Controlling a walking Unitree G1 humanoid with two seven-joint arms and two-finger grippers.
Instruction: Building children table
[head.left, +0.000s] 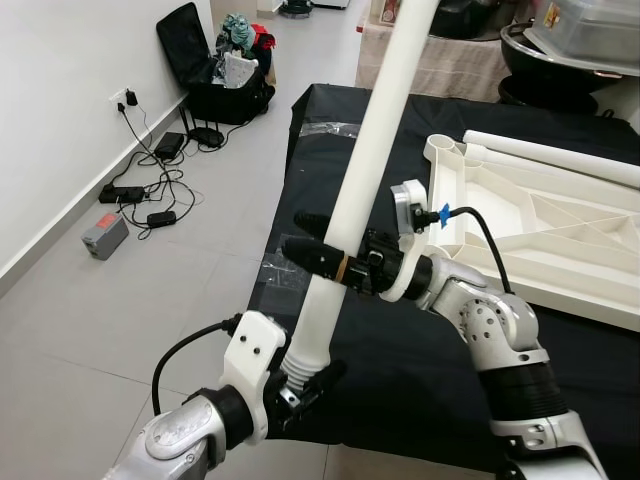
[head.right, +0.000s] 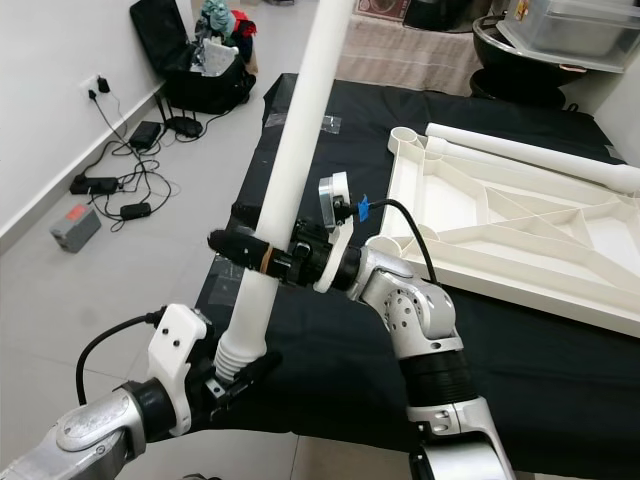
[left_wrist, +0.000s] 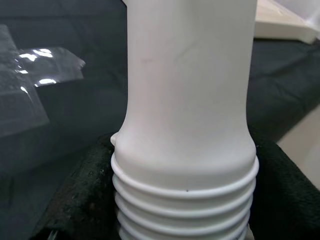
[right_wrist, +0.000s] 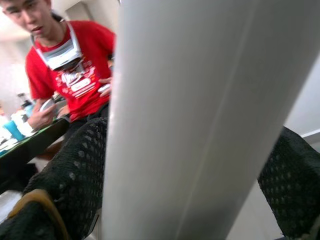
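Left eye view: the black-draped bench (head.left: 400, 350) is carrying the upturned white tabletop (head.left: 540, 235) at about two o'clock from my hands, sockets facing up, with a second loose leg (head.left: 550, 155) lying along its far edge. I am holding the white table leg (head.left: 360, 170) nearly upright, leaning toward one o'clock, over the bench's near-left corner. My right hand (head.left: 320, 258) is clamping its shaft midway to steady it, fingers closed round both sides. My left hand (head.left: 305, 385), at six o'clock, is gripping just at the threaded end (left_wrist: 185, 205), probably so I can aim those threads into a socket.
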